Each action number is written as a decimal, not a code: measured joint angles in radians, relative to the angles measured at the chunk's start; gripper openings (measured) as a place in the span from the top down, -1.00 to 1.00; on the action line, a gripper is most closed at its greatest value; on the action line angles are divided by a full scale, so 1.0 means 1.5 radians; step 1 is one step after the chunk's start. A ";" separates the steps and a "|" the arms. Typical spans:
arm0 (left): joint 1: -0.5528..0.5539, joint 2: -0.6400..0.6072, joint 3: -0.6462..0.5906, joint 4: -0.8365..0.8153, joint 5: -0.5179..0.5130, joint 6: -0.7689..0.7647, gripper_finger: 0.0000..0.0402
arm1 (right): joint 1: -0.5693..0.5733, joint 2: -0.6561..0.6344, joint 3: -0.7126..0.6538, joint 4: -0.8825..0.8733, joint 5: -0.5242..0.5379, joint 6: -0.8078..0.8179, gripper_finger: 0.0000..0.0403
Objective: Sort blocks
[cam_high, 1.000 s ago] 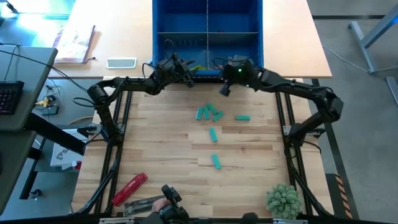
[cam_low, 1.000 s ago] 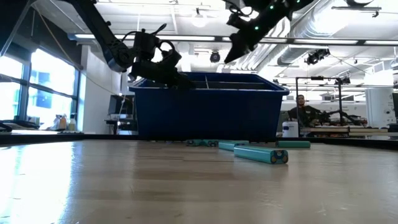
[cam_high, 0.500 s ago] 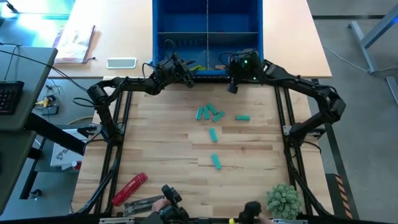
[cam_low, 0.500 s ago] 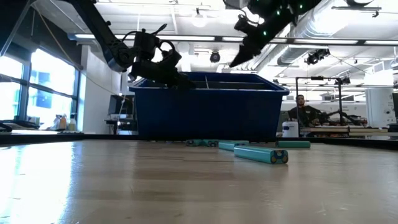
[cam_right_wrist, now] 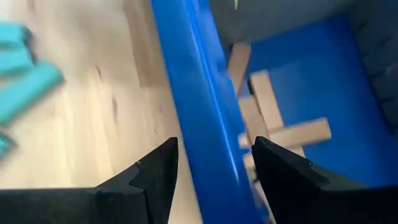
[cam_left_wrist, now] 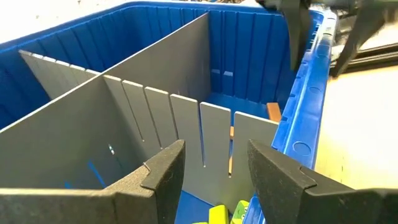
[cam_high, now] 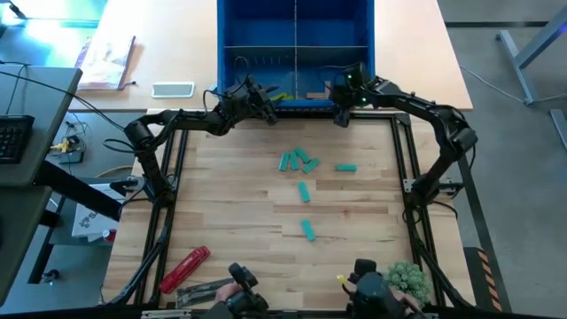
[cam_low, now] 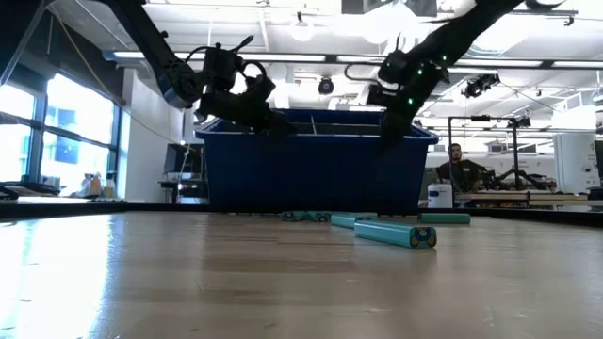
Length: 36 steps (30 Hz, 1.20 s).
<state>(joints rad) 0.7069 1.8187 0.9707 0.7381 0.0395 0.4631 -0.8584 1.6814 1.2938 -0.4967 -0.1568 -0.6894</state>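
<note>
The teal blocks (cam_high: 299, 160) not yet sorted lie on the wooden table (cam_high: 221, 221): a loose cluster near the middle, 1 just to its right (cam_high: 345, 167), and 2 more singly nearer the front edge (cam_high: 304, 191) (cam_high: 308, 230). Tan blocks (cam_right_wrist: 273, 118) already lie criss-crossed in the near right compartment of the blue bin (cam_high: 295, 105), and lime ones (cam_left_wrist: 217, 214) show in the compartment under the left arm. The right gripper (cam_right_wrist: 211, 180) hangs over the bin's near wall with its fingers apart and nothing between them, straddling the rim rather than sitting clear of it; the likeliest slip from here is a finger catching that wall as the arm swings back toward the table, which could shove the bin. The left gripper (cam_left_wrist: 211, 168) waits over the bin's near left corner, fingers apart and empty, close enough to the right arm that a careless crossing could bump the 2 together. The clustered teal blocks touch one another, so a pinch on 1 may drag or scatter its neighbours.
</note>
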 joint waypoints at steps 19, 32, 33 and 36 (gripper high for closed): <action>-0.112 -0.185 -0.002 -0.108 -0.028 -0.014 0.22 | 0.001 0.045 0.003 -0.023 0.069 -0.050 0.03; -0.209 -0.170 -0.001 -0.463 0.183 -0.124 0.22 | 0.002 0.046 0.001 -0.015 0.083 -0.045 0.03; -0.214 -0.156 -0.001 -0.462 0.175 -0.136 0.22 | 0.003 0.046 0.001 -0.015 0.083 -0.045 0.03; -0.226 -0.109 -0.001 -0.459 0.177 -0.130 0.22 | 0.007 0.047 0.001 -0.014 0.094 -0.045 0.03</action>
<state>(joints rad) 0.3685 1.6558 0.9691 0.0496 0.3045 0.2682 -0.8482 1.7515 1.2953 -0.5176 -0.0160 -0.7564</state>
